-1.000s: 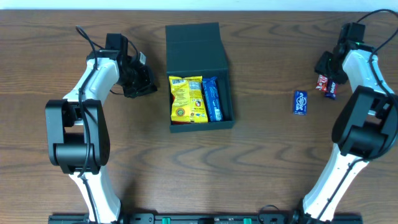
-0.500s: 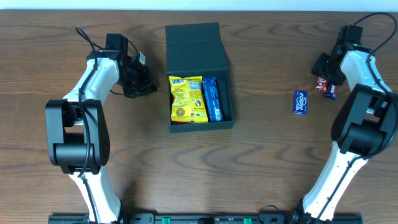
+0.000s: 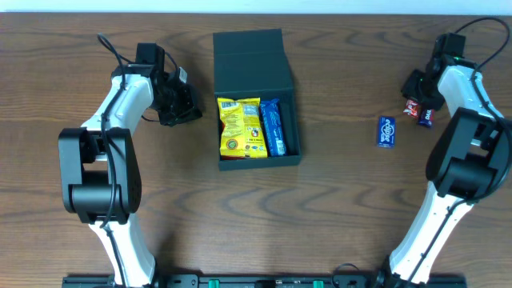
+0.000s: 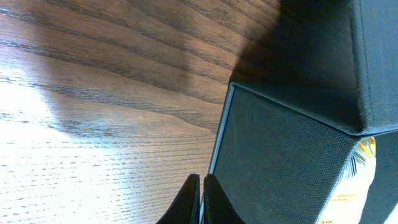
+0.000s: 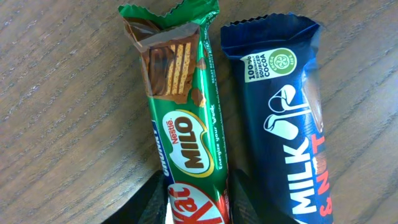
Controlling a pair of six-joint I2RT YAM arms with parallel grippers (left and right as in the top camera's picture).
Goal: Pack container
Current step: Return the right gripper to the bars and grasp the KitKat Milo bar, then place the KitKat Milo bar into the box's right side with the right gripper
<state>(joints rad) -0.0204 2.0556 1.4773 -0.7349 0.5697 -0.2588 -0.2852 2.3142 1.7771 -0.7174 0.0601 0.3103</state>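
As I look down from overhead, the container (image 3: 253, 66) sits on the worktop (image 3: 336, 210) a little left of centre and toward the far side, its flap lid folded back on the far side. Inside it a yellow packet (image 3: 240, 126) lies on the left and a blue packet (image 3: 273, 126) on the right, side by side and touching.

My left hand (image 4: 200, 200) rests just left of the container, apart from it. In the left wrist view its fingers are clenched together on nothing, pointing at the container's outer corner.

Well to the right, a small blue packet (image 3: 386, 131) lies alone on the worktop. Farther right and slightly farther back is my right hand (image 5: 196, 210). In its wrist view the two fingers (image 5: 151, 205) are closing on either side of a green Milo bar (image 5: 186, 140), not yet gripping it, at its near end. A dark blue Milk & Nut bar (image 5: 286, 124) lies just beside it on the right.
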